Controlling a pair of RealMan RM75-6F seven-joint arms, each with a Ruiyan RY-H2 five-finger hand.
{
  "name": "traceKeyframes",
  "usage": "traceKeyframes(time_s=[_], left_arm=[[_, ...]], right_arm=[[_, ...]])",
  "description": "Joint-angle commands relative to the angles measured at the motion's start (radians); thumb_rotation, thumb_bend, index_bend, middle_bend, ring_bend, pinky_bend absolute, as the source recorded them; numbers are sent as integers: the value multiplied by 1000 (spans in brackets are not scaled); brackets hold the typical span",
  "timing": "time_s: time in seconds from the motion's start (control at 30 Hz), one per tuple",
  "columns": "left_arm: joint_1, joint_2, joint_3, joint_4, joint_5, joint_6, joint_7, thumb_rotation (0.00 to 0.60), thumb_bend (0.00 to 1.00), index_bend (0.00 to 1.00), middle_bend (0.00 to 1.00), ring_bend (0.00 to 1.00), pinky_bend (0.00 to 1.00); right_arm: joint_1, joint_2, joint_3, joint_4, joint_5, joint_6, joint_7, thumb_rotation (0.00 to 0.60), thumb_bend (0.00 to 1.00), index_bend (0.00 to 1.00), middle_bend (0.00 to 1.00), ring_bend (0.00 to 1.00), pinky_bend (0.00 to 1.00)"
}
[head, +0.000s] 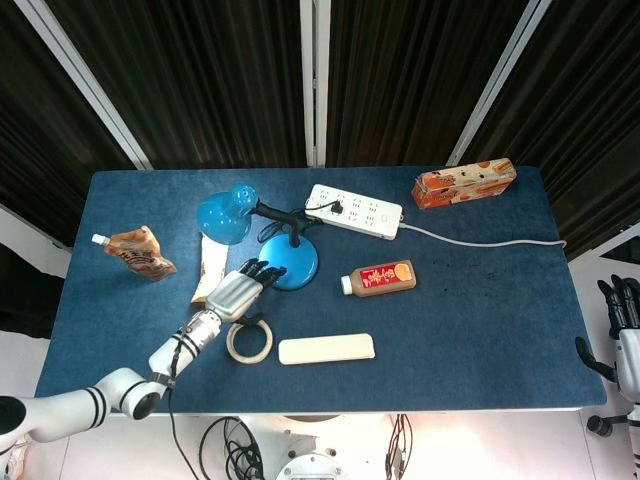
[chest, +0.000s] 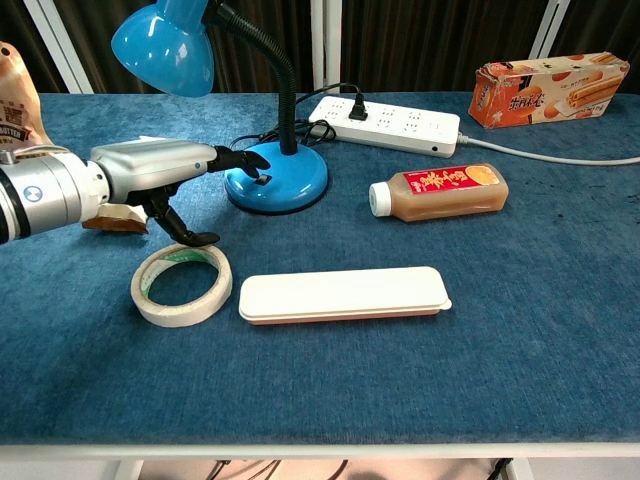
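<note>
Left hand, fingers spread and holding nothing, hovers beside the blue lamp base on the worktop's left half, thumb over the tape roll; best to reach level so the lamp stays put

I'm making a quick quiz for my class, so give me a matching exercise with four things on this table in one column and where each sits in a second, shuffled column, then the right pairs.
Things:
1. roll of tape
2. snack box
3. brown bottle
4. power strip

Places:
A. far right corner of the table
B. lying on its side, right of the blue lamp base
C. just below the left hand, beside the long white case
D. behind the lamp, with a black plug in it

Pairs: 1-C, 2-A, 3-B, 4-D
</note>
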Motion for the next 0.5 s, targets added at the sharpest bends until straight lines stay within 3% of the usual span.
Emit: traceKeyframes(time_s=[0.03, 0.5], left_arm=[[-5, -6, 2, 11, 2, 4, -13, 600, 314, 7, 94, 0, 48], [-30, -17, 15, 36, 0, -5, -58, 600, 368, 7, 98, 0, 47]], right_arm=[[0, -1, 0, 2, 1, -1, -1, 600, 251, 0, 0, 0, 0], [0, -7, 3, 9, 9, -9, -6, 600, 259, 0, 0, 0, 0]])
